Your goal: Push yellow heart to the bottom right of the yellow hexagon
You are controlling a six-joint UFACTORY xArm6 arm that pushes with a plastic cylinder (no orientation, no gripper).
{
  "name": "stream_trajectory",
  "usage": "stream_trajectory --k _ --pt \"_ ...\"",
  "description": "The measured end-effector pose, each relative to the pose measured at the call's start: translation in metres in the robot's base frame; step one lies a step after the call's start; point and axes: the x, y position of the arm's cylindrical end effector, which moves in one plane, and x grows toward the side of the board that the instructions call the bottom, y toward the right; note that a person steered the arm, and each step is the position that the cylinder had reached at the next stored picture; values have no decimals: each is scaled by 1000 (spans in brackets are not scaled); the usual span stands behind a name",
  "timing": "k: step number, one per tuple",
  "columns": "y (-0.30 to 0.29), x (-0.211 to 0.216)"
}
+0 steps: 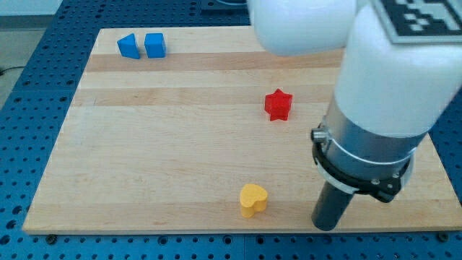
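The yellow heart (253,199) lies near the board's bottom edge, a little right of centre. My tip (325,224) rests on the board to the heart's right, a short gap away and not touching it. The yellow hexagon does not show; the arm's white body covers the top right of the view, where it stood. The arm also hides the green blocks and the red cylinder.
A red star (278,105) sits right of centre, above the heart. Two blue blocks (141,45) stand side by side at the top left of the wooden board (144,144).
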Motion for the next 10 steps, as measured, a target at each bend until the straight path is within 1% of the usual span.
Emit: stream_trajectory --k 2,3,4,5,7,8,9,10 --pt "-121 -32" --pt "-145 -26" --pt "-188 -32" --pt "-197 -75" --pt "-201 -128" --pt "-192 -128" --pt "-181 -101" --pt "-181 -85"
